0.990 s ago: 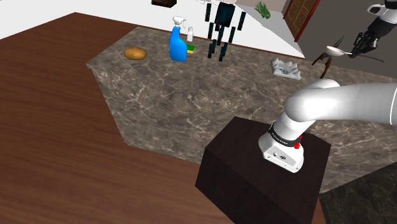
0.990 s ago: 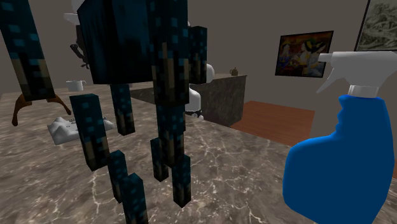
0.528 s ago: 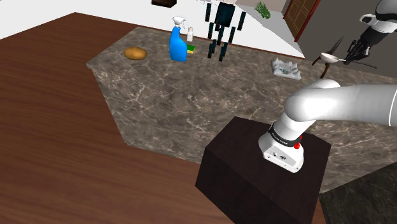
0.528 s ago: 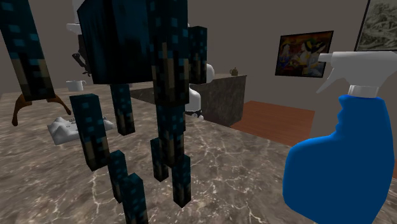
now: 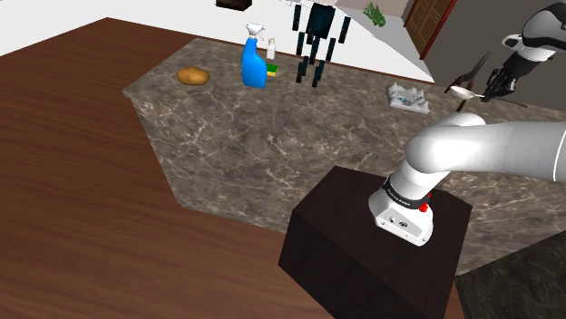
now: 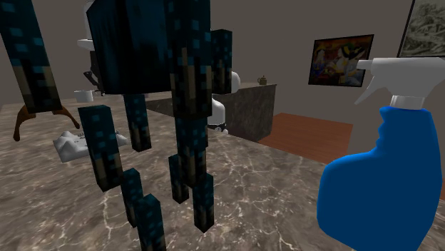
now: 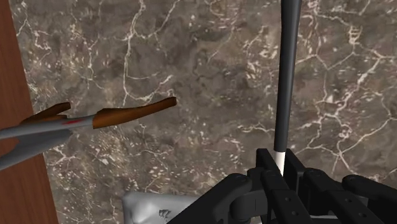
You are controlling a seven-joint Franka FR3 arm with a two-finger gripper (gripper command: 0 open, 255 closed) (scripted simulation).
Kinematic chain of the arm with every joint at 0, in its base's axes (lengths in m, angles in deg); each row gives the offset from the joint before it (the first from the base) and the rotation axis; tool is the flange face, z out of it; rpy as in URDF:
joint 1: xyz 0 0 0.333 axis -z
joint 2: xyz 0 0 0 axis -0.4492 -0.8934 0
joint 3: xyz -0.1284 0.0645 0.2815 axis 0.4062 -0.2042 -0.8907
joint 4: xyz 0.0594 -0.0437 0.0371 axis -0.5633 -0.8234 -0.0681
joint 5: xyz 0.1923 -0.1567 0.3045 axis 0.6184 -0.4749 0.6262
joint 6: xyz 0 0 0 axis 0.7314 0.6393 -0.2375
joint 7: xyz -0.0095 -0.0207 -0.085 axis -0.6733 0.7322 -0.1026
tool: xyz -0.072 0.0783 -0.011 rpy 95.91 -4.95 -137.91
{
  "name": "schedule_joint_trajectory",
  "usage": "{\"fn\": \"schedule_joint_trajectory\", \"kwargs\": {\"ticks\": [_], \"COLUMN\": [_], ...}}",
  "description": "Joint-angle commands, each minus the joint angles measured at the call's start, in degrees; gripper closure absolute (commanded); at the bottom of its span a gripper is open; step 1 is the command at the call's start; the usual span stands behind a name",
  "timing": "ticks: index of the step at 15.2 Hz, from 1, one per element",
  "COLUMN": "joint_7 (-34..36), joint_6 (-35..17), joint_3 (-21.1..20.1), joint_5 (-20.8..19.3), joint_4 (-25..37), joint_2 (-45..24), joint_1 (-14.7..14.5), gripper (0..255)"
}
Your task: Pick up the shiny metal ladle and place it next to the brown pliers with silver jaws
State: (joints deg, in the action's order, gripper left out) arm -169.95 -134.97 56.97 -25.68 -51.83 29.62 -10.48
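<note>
My gripper (image 7: 280, 167) is shut on the ladle's thin dark handle (image 7: 283, 76), which runs straight out from between the fingers. In the shoulder view the gripper (image 5: 496, 82) hangs at the far right above the marble counter, with the ladle's shiny bowl (image 5: 463, 91) on its left. The pliers (image 7: 95, 121) lie on the marble beside the gripper, brown handles spread and silver jaws toward the wooden edge. Their brown handles (image 6: 21, 118) also peek out at the second exterior view's left.
A crumpled white cloth (image 5: 408, 97) lies close to the pliers. Farther off on the marble counter (image 5: 272, 145) stand a blue spray bottle (image 5: 253, 65), a dark blue blocky figure (image 5: 317, 41) and a brown lump (image 5: 192, 76). The dark stand (image 5: 372, 249) is at the front.
The gripper has carried the ladle down and toward the shoulder view's left. The bowl now hangs lower, closer to the pliers.
</note>
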Motion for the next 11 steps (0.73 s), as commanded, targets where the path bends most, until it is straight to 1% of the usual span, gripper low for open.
{"fn": "schedule_joint_trajectory", "kwargs": {"ticks": [1,11], "joint_7": [0.3,1.5], "joint_6": [-1.3,-7.2], "joint_3": [1.2,7.2], "joint_5": [-0.9,-5.4], "joint_4": [-0.9,-5.2], "joint_2": [0.1,0.4], "joint_1": [-0.2,-0.7], "gripper": [255,255]}}
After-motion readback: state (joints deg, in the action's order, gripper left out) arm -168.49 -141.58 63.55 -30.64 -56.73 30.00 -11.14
